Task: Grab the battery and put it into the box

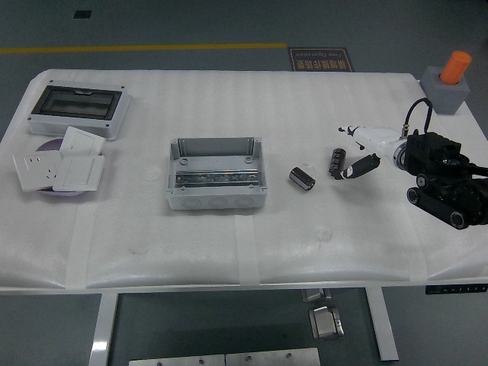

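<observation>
Reaching in from the right, the robot's black and white right hand (358, 156) sits low over the white padded surface (229, 244). Its fingers are spread apart and hold nothing. One dark finger (361, 167) points left, and a white finger (366, 134) sits farther back.

Near to far, the front of the surface is bare. In the middle row stands the open grey plastic box with a metal rail inside (217, 174). To its right lies a short black round battery with shiny ends (302, 178), well apart from the box. A second black round battery (337, 162) lies just beside the dark fingertip. I cannot tell if they touch.

At the left lie three white flat wall-socket plates (61, 167) on a purple disc. Behind them is a grey box with a dark see-through lid (78, 110). At the far right corner stands a grey block with an orange peg (447, 82). The left hand is not in view.

What could go wrong? The batteries are round, so a poke from the side may make one roll away. It could bump the other battery too. If the fingers close too high, they may slip off the top. The soft padding may also let the battery sink and tip. Later, the battery could catch on the box rim and fall outside.
</observation>
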